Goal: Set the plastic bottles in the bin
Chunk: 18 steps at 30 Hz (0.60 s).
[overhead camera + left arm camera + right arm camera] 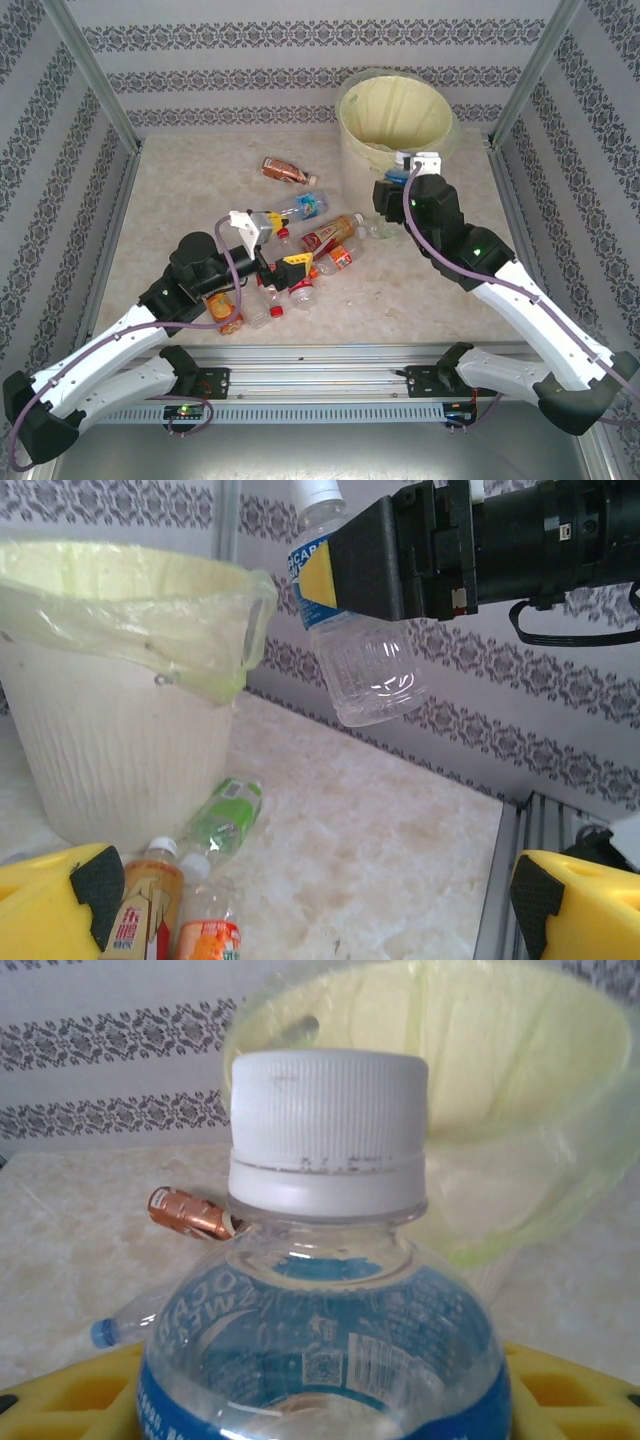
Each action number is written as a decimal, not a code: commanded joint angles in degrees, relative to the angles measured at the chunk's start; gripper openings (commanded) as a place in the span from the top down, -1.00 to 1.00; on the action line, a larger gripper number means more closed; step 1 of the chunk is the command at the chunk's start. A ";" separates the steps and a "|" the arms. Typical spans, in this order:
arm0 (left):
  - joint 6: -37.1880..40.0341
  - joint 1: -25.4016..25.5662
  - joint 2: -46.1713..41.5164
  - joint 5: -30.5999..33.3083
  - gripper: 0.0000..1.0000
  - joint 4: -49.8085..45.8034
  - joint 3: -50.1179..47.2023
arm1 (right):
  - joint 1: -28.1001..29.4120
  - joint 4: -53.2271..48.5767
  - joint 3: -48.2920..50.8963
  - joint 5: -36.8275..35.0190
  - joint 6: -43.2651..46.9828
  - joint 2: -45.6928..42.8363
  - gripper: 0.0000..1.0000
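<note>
Near centre, over a heap of plastic bottles (300, 272): left gripper (285, 243), splayed wide, holding nothing. Farther right: right gripper (395, 188), clamped on a blue-labelled bottle (360, 660), white-capped, held clear of the table (180, 200) just beside the bin (358, 165). At the back, left of the bin: a lone brown bottle (283, 170), lying flat

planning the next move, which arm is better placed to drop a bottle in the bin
Right. The right gripper is shut on a blue-label bottle, raised beside the bin. The left gripper hangs open and empty over the loose bottles.
</note>
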<state>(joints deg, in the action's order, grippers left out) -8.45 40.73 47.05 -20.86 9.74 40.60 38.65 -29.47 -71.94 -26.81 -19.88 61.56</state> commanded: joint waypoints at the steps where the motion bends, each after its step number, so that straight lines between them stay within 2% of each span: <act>1: -1.84 -0.74 -1.34 1.36 -1.00 5.36 -0.87 | -1.71 1.99 -6.08 -0.46 9.44 2.91 -0.08; 12: -0.90 -1.19 -2.71 1.23 -1.00 5.43 -1.40 | -15.46 -2.28 -24.66 17.99 11.17 17.75 -0.11; 18: -0.87 -1.62 -3.31 2.13 -1.00 6.04 -2.11 | -20.57 -3.56 -34.21 26.17 10.75 27.03 -0.11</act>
<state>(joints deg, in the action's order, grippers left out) -9.45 40.01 44.82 -19.55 12.51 38.83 19.51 -32.01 -101.80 -6.92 -9.82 85.76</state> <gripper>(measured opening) 0.998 0.603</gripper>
